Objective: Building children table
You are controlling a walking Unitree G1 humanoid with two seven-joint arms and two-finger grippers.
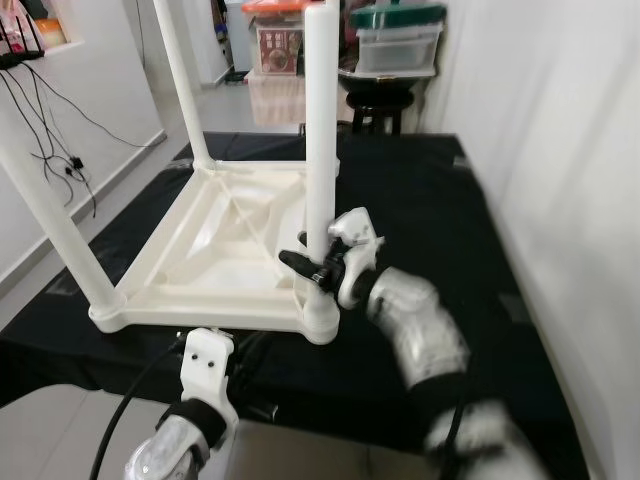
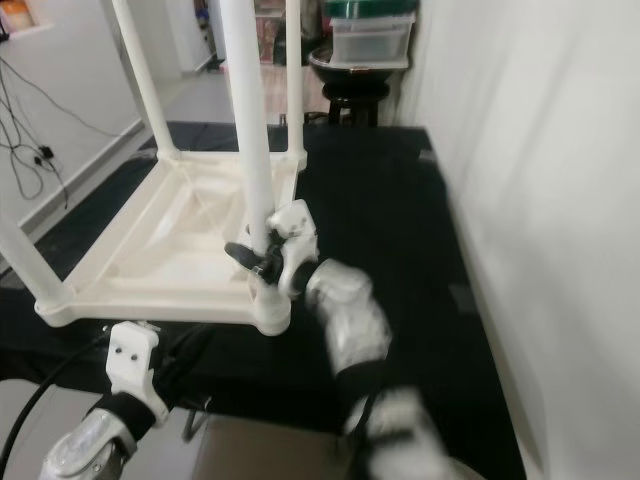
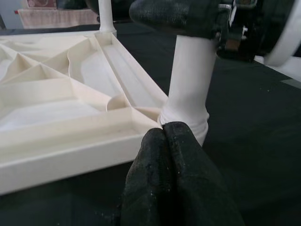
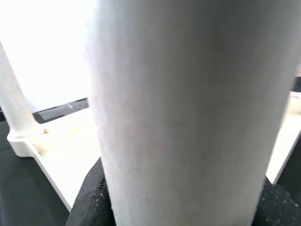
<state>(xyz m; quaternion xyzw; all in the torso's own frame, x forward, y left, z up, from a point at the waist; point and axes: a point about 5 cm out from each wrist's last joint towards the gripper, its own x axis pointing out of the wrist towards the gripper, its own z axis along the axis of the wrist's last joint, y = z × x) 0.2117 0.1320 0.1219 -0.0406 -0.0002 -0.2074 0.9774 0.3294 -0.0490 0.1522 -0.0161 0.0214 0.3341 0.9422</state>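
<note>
right gripper (image 1: 318, 262) clamped around the near-right leg (image 1: 320, 130) low on the shaft, just above its corner socket (image 1: 320, 318); black fingers (image 4: 89, 197) wrapped against the white tube in the right wrist view. left gripper (image 3: 176, 174) closed with fingertips pressed together and holding nothing, positioned at the near edge of the table, tips just short of the same socket collar.

table top (image 1: 220, 250) inverted on the black cloth (image 1: 430, 200), ribbed underside facing up. far-left leg (image 1: 185, 80) upright in its corner. near-left leg (image 1: 60, 230) upright in its corner. fourth leg (image 2: 294, 70) upright at the far-right corner, seen in the right eye view.

status, as a judgement: all four legs standing in their sockets; assembly close to complete. near-right leg appears seated down to the collar, though full seating not confirmable from these views.

remaining: verify or press home the near-right leg, release it, turn the table onto its feet.

storage boxes (image 1: 395, 40) and a stool (image 1: 378, 105) beyond the work surface; cables (image 1: 45, 130) along the left wall.
</note>
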